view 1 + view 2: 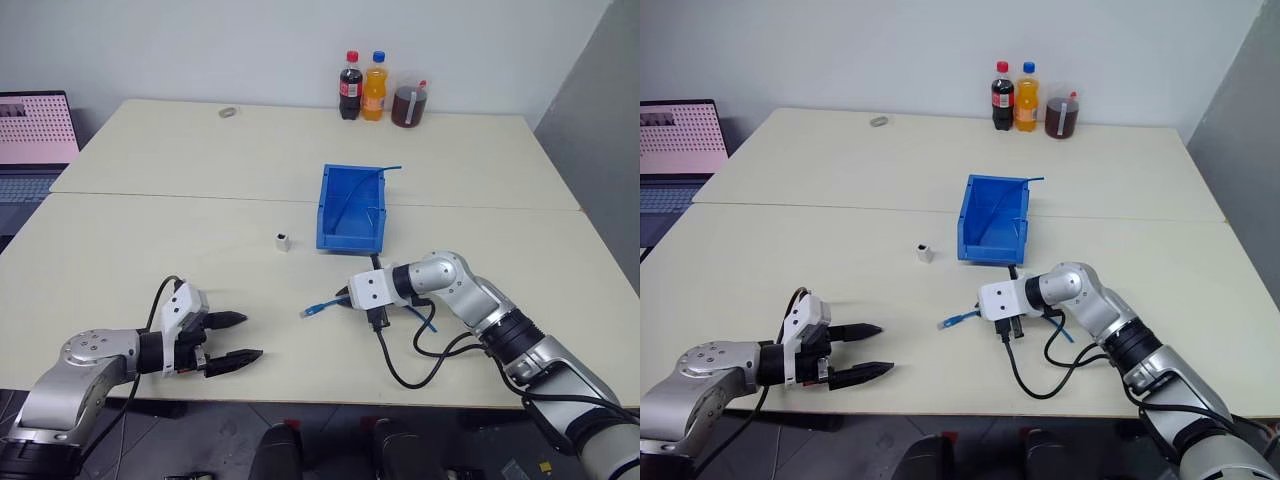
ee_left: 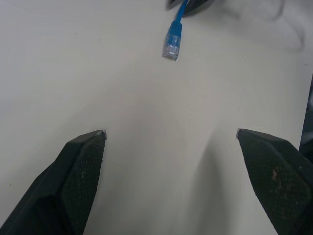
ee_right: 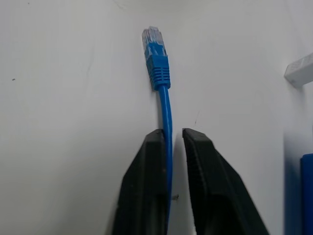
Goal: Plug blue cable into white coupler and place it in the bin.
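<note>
Our right gripper has its textured black fingers slightly parted around the smooth blue cable, its clear ribbed plug lying on the matte table. Our left gripper gapes wide, holding nothing. The boxy white coupler stands near the glossy plastic bin.

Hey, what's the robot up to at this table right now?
The right gripper has the blue cable running between its slightly parted fingers, plug end lying on the table. The left gripper hangs open, holding nothing. The white coupler stands alone beside the bin, not yet plugged in. A thin blue wire leans in the bin.
</note>
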Action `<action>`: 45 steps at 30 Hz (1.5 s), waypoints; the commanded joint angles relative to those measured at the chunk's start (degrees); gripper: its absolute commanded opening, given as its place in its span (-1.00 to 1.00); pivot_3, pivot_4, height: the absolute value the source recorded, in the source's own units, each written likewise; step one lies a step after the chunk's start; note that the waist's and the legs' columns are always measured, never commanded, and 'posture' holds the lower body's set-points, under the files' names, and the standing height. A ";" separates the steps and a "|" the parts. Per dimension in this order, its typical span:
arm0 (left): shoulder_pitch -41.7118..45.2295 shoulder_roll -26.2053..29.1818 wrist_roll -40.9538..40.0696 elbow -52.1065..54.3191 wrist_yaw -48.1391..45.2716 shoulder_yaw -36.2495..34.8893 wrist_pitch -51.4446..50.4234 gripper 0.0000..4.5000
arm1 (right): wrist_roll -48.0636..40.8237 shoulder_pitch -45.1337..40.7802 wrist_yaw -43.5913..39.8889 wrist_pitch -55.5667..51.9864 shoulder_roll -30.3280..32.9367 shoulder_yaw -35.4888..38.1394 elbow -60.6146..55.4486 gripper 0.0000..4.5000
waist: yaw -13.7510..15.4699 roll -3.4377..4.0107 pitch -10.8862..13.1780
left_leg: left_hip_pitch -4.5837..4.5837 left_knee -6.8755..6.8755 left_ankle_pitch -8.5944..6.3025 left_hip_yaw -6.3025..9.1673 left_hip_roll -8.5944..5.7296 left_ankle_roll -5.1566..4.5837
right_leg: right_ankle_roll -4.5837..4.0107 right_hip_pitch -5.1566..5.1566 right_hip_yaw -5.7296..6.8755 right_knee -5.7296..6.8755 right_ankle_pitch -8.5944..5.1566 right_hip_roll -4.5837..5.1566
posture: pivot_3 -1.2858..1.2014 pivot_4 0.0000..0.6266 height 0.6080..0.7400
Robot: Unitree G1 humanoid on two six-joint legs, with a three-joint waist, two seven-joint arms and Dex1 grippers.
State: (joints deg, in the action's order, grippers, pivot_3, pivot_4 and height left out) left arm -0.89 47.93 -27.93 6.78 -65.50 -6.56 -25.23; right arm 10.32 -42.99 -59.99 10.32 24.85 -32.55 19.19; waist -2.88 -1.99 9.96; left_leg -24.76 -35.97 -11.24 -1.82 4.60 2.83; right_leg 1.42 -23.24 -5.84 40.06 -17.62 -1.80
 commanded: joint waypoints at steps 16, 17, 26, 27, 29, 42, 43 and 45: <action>10.47 -8.14 11.72 -3.72 4.73 13.07 6.59 1.00 | -19.87 19.55 1.81 -40.50 4.82 17.02 -40.70 0.73 | 1.21 0.08 -0.11 | -0.02 -0.03 0.00 0.17 -0.03 0.00 | 0.00 0.07 0.13 0.09 0.00 -0.05 | 0.03 -0.52 1.00; 10.95 -8.67 12.64 -4.39 5.16 13.73 7.21 1.00 | -20.41 21.09 3.27 -42.49 4.74 17.59 -42.84 0.73 | 1.23 0.09 -0.12 | -0.02 -0.04 0.00 0.17 -0.05 0.00 | 0.01 0.08 0.12 0.09 0.00 -0.05 | 0.03 -0.52 1.00; 14.53 -11.78 17.84 -9.03 8.17 18.11 6.82 0.84 | -22.93 27.87 13.73 -53.48 2.79 21.03 -52.27 0.76 | 1.31 0.25 -0.31 | 0.19 -0.21 0.06 0.19 -0.10 -0.03 | 0.59 0.37 0.05 0.08 0.04 -0.04 | 0.03 -0.52 1.00; 14.83 -12.04 17.91 -9.33 8.18 18.25 6.59 0.82 | -23.08 28.00 14.28 -53.86 2.84 21.19 -52.56 0.76 | 1.30 0.25 -0.31 | 0.32 -0.21 0.07 0.19 -0.11 -0.04 | 0.59 0.53 0.06 0.06 0.04 -0.02 | 0.03 -0.52 1.00; 15.42 -12.48 18.30 -10.09 7.85 18.84 6.17 0.63 | -23.59 28.20 15.44 -54.47 2.89 21.55 -52.99 0.76 | 1.29 0.23 -0.32 | 0.69 -0.17 0.06 0.19 -0.10 -0.04 | 0.39 0.92 0.05 -0.08 -0.08 -0.01 | 0.03 -0.52 1.00; 17.18 -14.56 19.68 -12.32 5.38 21.54 4.65 -0.68 | -26.44 30.04 19.24 -55.10 4.66 22.20 -55.06 0.76 | 1.28 0.30 -0.47 | 0.82 -0.10 0.05 0.18 -0.12 -0.04 | 0.48 1.05 0.07 -0.12 -0.06 0.03 | 0.03 -0.52 1.00; 17.18 -14.63 19.75 -12.43 5.29 21.53 4.74 -0.76 | -26.50 30.14 19.47 -55.08 4.73 22.20 -55.07 0.76 | 1.26 0.32 -0.48 | 0.81 -0.09 0.05 0.18 -0.12 -0.04 | 0.48 1.05 0.06 -0.12 -0.06 0.03 | 0.03 -0.52 1.00; 17.19 -14.69 19.92 -12.69 5.26 21.56 5.11 -0.90 | -26.64 30.24 19.91 -55.05 4.83 22.20 -55.09 0.76 | 1.26 0.35 -0.53 | 0.81 -0.07 0.05 0.18 -0.12 -0.04 | 0.47 1.05 0.07 -0.12 -0.07 0.03 | 0.03 -0.52 1.00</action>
State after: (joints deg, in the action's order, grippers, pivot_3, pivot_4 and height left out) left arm 18.23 33.85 -9.77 -4.02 -58.36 10.39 -18.60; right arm -15.32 -12.53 -40.79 -45.22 29.24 -11.83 -33.65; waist -1.62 -1.64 9.43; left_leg -23.95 -36.03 -11.19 -1.64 4.48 2.79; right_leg 1.89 -22.19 -5.77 39.93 -17.69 -1.77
